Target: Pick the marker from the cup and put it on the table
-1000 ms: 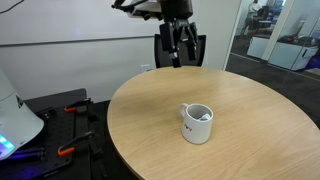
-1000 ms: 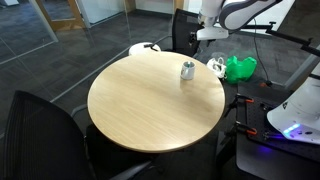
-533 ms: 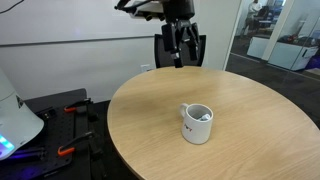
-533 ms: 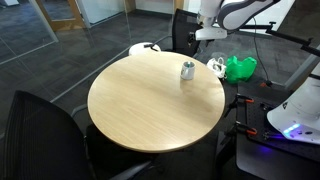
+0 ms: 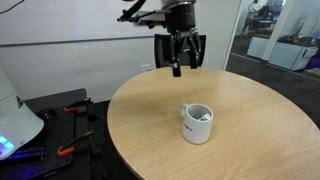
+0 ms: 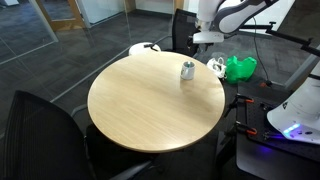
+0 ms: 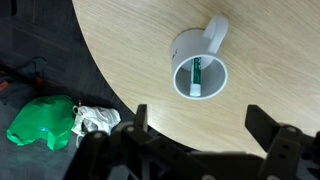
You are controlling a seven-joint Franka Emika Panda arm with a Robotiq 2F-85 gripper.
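The white cup (image 5: 197,123) stands upright on the round light-brown table (image 5: 240,100); it also shows in an exterior view (image 6: 187,70) and in the wrist view (image 7: 199,68). The marker (image 7: 197,73), green with a white end, leans inside the cup. My gripper (image 5: 178,68) hangs open and empty in the air above the table's far edge, well clear of the cup. In the wrist view my gripper (image 7: 204,128) has its jaws spread wide, with the cup beyond them.
A green bag (image 7: 42,122) and white crumpled cloth (image 7: 95,119) lie on the dark floor beside the table. Black chairs (image 6: 40,125) stand around it. Glass partitions are behind.
My gripper has come down a little and shifted slightly toward the table. The cup and marker have not moved.
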